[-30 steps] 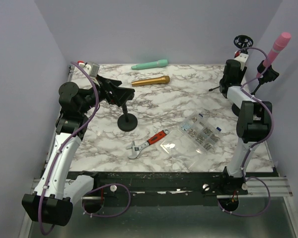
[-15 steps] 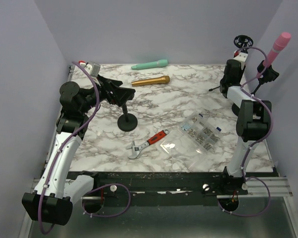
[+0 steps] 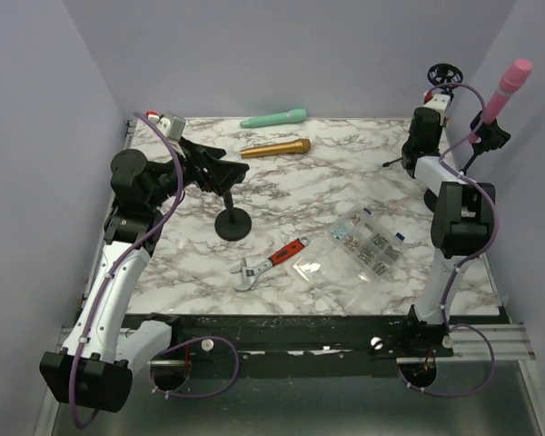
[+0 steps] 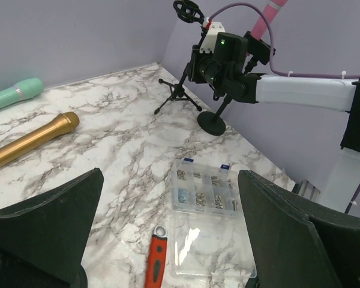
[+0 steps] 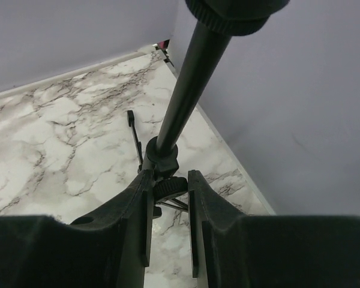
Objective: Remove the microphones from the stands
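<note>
The pink microphone [image 3: 507,86] sits tilted in the clip of a black stand [image 3: 489,134] at the far right edge, and it also shows in the left wrist view [image 4: 269,13] above that stand's round base [image 4: 211,123]. My right gripper [image 5: 168,180] is not on it. It is closed around the knob of a black tripod stand [image 5: 167,157] next to it, at the back right in the top view [image 3: 433,102]. My left gripper [image 3: 218,163] is wide open and empty [image 4: 168,240], held above the table at the left, far from the microphone.
A bare black stand with a round base [image 3: 232,224] stands under my left gripper. A green microphone [image 3: 274,118] and a gold one [image 3: 275,147] lie at the back. A red wrench [image 3: 271,263] and a clear screw box [image 3: 363,245] lie mid-table.
The right wrist has edged slightly toward the back. Nothing else has visibly moved.
</note>
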Controlling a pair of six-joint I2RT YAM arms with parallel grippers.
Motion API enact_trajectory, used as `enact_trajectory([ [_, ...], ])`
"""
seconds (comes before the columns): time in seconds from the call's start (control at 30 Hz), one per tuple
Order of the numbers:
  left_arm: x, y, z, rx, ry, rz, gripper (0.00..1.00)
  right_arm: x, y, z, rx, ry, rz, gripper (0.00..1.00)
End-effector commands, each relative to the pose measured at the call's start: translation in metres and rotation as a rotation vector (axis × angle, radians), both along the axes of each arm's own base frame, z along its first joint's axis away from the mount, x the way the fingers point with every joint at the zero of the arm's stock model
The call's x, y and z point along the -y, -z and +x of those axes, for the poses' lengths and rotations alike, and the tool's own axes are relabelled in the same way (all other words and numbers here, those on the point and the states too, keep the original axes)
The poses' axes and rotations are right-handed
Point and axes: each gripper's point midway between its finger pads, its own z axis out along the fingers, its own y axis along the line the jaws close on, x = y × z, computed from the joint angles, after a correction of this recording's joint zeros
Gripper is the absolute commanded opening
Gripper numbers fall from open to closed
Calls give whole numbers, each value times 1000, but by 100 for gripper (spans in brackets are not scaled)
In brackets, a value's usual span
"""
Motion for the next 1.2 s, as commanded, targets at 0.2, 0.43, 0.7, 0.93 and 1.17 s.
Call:
enact_trajectory([
  [0.2, 9, 0, -2, 2, 48, -5, 99, 19, 6, -16, -231, 8, -291, 1],
  [0.43, 13, 8, 3, -18, 50, 4, 99, -5, 12, -16, -307, -40, -482, 5],
  [0.7, 14, 13, 6, -26, 44, 19, 99, -13, 8, -15, -324, -23, -567, 6],
  [0.93, 14, 14, 6, -25, 40, 22, 99, -21, 2, -17, -279, -61, -499, 14],
  [1.17, 14, 11, 3, -15, 41, 23, 99, -30, 1, -20, -231, -83, -360, 41],
])
